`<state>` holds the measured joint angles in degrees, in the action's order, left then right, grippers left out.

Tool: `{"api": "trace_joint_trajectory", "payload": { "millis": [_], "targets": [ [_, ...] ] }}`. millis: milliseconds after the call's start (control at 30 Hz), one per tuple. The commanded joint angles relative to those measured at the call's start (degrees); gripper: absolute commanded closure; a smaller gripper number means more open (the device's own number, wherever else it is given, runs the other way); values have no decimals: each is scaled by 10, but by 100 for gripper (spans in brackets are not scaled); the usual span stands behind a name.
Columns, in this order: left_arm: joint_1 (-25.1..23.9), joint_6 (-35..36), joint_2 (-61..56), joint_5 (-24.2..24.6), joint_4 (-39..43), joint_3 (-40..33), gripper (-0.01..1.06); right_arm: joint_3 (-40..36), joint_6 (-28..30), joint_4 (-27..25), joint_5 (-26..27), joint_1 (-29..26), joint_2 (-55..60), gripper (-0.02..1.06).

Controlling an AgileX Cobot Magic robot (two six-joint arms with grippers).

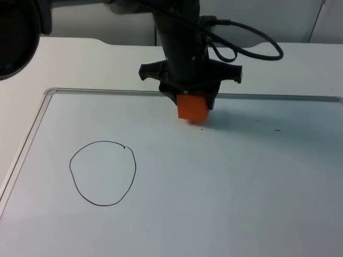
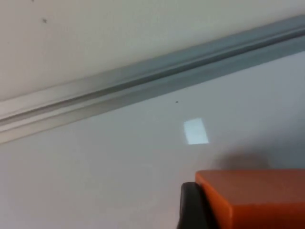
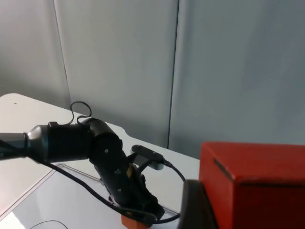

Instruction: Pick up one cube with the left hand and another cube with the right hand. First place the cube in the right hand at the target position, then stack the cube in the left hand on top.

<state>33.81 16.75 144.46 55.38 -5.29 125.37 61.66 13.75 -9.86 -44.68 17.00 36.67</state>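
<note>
The left end effector (image 1: 193,110) gripped an orange cube (image 1: 192,107) at the board's twelve o'clock, while the right wrist view showed the right end effector (image 3: 238,210) clamping a red cube (image 3: 255,183).

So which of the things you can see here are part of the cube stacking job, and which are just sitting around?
Part of the job:
- orange cube, held by the left gripper above the board
- red cube, held by the right gripper, raised well above the table
- drawn circle, apparently the target spot

Just there:
- whiteboard with its metal frame
- grey partition wall
</note>
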Motion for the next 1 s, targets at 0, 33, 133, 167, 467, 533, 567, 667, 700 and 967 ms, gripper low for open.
{"api": "trace_joint_trajectory", "payload": {
  "millis": [0,33,133,167,467,533,567,667,700,967],
  "targets": [
    [8,2,-24,4,-2,5,105,-2,2,7,13,1,2,105],
    [7,1,-34,10,-2,5,105,-2,2,7,13,1,2,105],
    [12,-6,-72,50,20,5,105,-2,2,7,26,1,2,105],
    [12,-6,-72,50,20,5,105,-2,2,7,26,1,2,105],
    [41,-76,-171,110,29,5,105,-2,-13,7,38,1,2,105],
    [48,-89,-194,123,31,5,105,-2,-16,7,40,1,2,105],
    [52,-93,-212,127,40,5,105,-2,-18,7,42,1,2,105],
    [53,-102,-233,131,41,5,105,-2,-19,7,42,1,2,105],
    [53,-104,-244,136,42,5,105,-2,-24,7,42,1,2,105],
    [53,-135,-300,146,65,5,105,-2,-28,8,42,1,2,105]
  ]
}}
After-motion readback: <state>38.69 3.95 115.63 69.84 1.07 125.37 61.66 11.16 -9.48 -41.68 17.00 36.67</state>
